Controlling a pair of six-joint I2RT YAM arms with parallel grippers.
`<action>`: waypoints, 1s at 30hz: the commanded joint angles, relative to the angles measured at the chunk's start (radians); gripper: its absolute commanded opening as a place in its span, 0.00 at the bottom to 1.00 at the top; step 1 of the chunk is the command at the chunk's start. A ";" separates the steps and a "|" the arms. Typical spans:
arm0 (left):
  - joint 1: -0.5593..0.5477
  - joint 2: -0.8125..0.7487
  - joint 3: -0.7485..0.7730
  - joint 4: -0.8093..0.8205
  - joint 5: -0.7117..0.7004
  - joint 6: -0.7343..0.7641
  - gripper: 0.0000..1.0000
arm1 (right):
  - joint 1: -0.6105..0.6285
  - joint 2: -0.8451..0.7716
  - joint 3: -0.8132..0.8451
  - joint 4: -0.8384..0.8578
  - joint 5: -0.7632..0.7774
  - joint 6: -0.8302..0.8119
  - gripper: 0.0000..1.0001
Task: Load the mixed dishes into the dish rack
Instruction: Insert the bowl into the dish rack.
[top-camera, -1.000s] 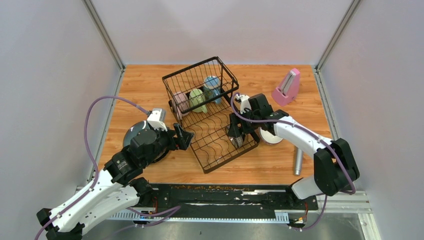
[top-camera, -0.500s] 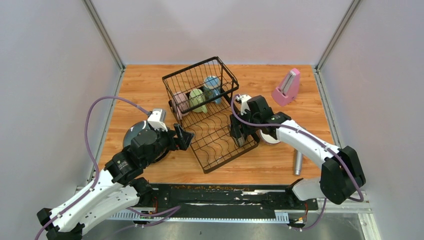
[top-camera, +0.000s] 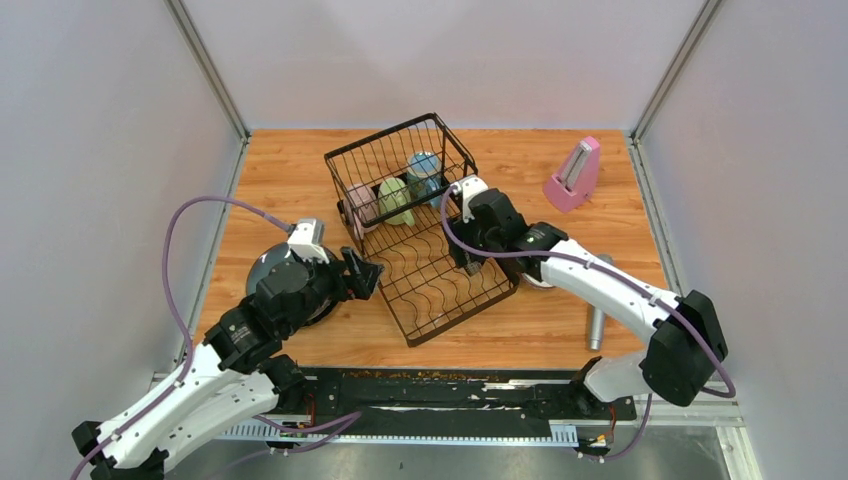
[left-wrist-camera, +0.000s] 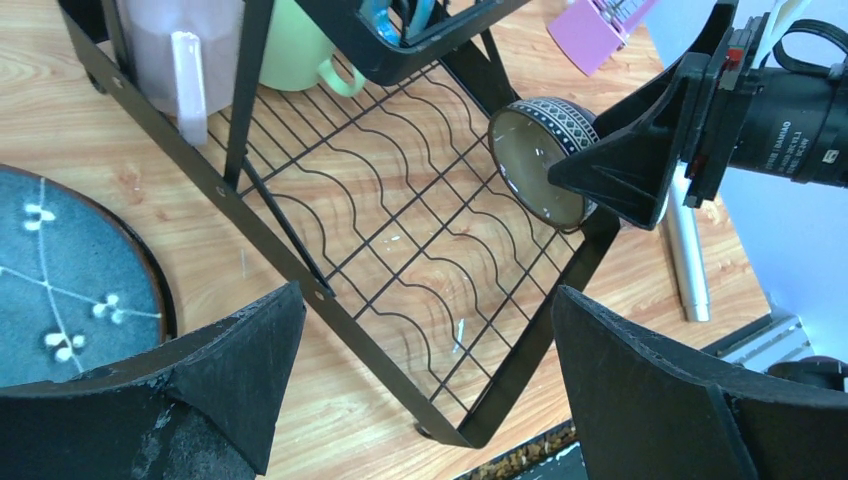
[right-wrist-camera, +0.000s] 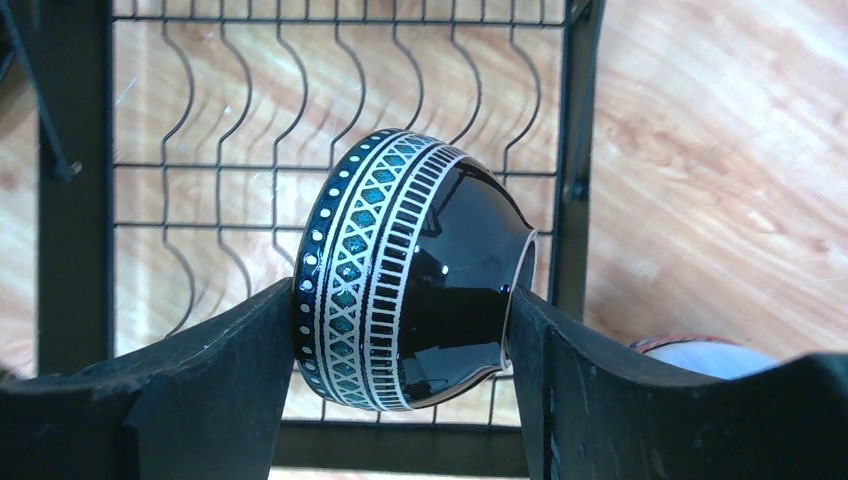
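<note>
My right gripper (right-wrist-camera: 402, 300) is shut on a dark bowl with a white-and-teal patterned band (right-wrist-camera: 410, 270). It holds the bowl on its side, one finger on the rim and one on the foot, over the wavy slots of the black wire dish rack (top-camera: 460, 318). The left wrist view shows the same bowl (left-wrist-camera: 545, 160) above the tray's far edge. Pink (top-camera: 362, 207), pale-green (top-camera: 396, 200) and blue (top-camera: 425, 170) mugs lie on the rack's lower level, under the raised basket. My left gripper (left-wrist-camera: 425, 310) is open and holds nothing, beside the rack's near-left edge. A dark speckled plate (left-wrist-camera: 60, 290) lies under it.
A pink metronome (top-camera: 573, 175) stands at the back right. A silver microphone (top-camera: 596, 325) lies on the table right of the rack. The red-rimmed edge of another dish (right-wrist-camera: 700, 355) shows just right of the rack.
My right arm has carried the bowl left and farther back, from the tray's right edge toward the basket end. The left arm has barely shifted.
</note>
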 joint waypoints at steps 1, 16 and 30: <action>-0.003 -0.038 0.000 -0.031 -0.075 -0.031 1.00 | 0.059 0.057 0.071 0.099 0.245 -0.055 0.50; -0.003 -0.127 0.011 -0.127 -0.186 -0.058 1.00 | 0.226 0.346 0.049 0.314 0.591 -0.268 0.55; -0.003 -0.146 0.008 -0.140 -0.200 -0.067 1.00 | 0.236 0.409 0.036 0.324 0.569 -0.233 0.73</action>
